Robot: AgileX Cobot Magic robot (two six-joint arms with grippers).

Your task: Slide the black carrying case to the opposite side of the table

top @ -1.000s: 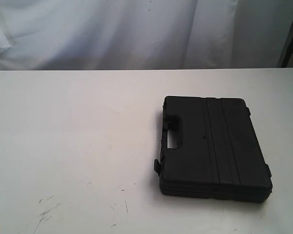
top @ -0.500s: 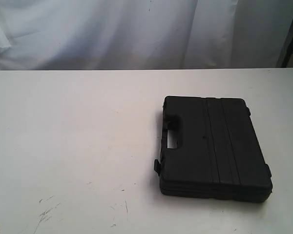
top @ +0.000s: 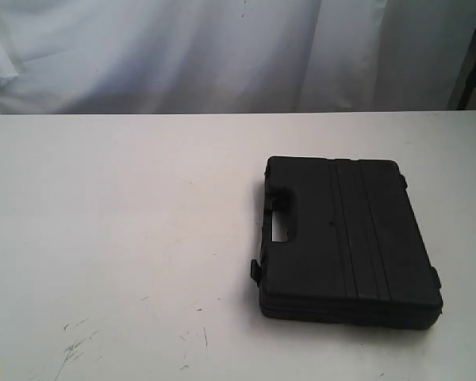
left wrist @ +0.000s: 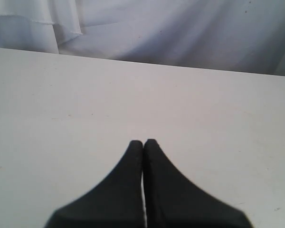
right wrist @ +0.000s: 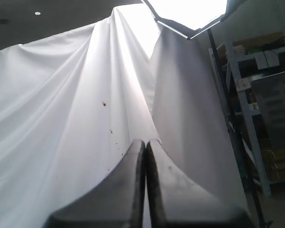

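The black carrying case [top: 349, 238] lies flat on the right half of the white table [top: 119, 230], its handle cut-out facing left. Neither arm shows in the exterior view. In the left wrist view my left gripper [left wrist: 143, 142] is shut with nothing held, hovering over bare table [left wrist: 61, 104]; the case is out of that view. My right gripper [right wrist: 146, 141] is shut and empty too, pointing up at the white curtain [right wrist: 61, 118], with neither the table nor the case in its view.
A white curtain [top: 222, 48] hangs behind the table's far edge. Dark scuff marks [top: 75, 345] sit near the front left of the table. Metal shelving [right wrist: 261, 109] stands to one side in the right wrist view.
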